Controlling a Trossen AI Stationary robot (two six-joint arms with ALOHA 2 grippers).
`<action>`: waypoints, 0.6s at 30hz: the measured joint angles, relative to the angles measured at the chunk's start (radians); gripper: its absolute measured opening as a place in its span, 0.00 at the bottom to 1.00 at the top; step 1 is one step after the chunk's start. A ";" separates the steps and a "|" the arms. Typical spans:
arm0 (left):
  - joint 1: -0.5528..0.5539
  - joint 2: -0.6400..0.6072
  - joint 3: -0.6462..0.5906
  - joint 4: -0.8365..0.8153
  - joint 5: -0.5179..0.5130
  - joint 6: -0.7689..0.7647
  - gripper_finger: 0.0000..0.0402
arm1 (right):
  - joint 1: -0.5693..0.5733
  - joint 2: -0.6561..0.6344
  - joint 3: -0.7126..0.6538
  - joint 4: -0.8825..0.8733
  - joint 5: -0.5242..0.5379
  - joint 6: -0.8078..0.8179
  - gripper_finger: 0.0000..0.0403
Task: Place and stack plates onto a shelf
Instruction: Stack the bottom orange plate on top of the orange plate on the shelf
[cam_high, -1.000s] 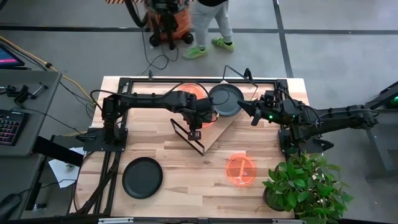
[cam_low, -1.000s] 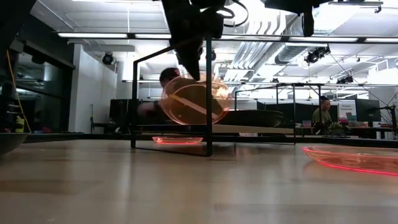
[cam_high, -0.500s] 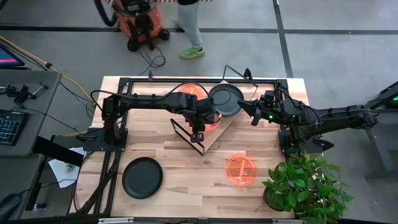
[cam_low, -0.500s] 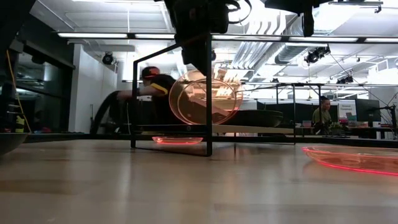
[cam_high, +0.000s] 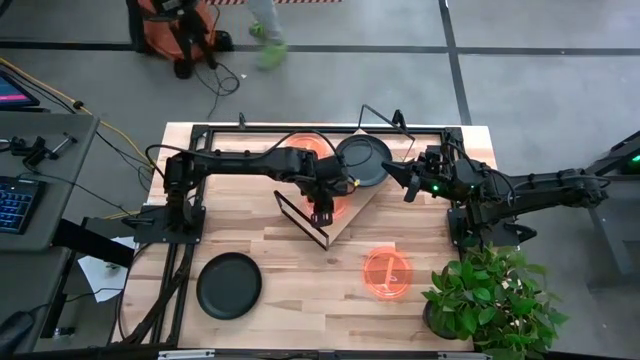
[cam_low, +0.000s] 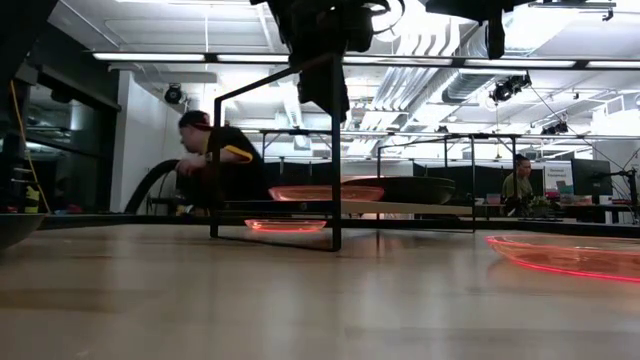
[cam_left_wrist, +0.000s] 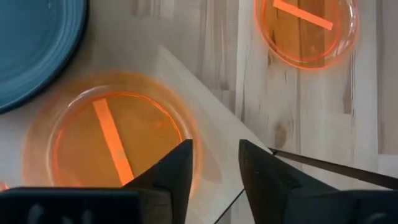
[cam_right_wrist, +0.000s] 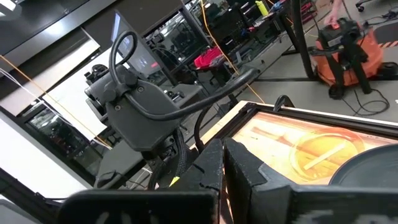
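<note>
An orange plate (cam_left_wrist: 115, 137) lies flat on the shelf (cam_high: 341, 223), beside a dark plate (cam_high: 362, 160) that also rests on the board. My left gripper (cam_left_wrist: 214, 165) hangs open just above the orange plate's near rim, clear of it in the low view (cam_low: 322, 105). A second orange plate (cam_low: 285, 226) lies on the table behind the shelf. A third orange plate (cam_high: 387, 272) and a second dark plate (cam_high: 229, 285) lie on the table nearer the front. My right gripper (cam_high: 388, 172) is shut and hovers at the shelf's right end, beside the dark plate.
A potted plant (cam_high: 490, 300) stands at the table's near right corner. The shelf's black wire frame (cam_low: 335, 150) rises around the board. A person (cam_low: 225, 165) walks behind the table.
My left gripper has opened and let go of the orange plate. The plate hung tilted on edge over the shelf, then tipped down, and now lies flat on the board. The gripper stays just above it.
</note>
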 joint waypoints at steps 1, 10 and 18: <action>0.001 -0.005 0.000 -0.003 0.000 0.000 0.31 | 0.000 0.000 0.000 0.000 0.000 0.000 0.00; 0.111 -0.226 -0.001 0.074 0.067 -0.068 0.33 | 0.000 0.000 0.000 0.004 0.000 0.000 0.00; 0.166 -0.592 -0.292 0.584 0.070 -0.159 0.33 | 0.000 0.000 0.000 0.008 -0.008 0.000 0.00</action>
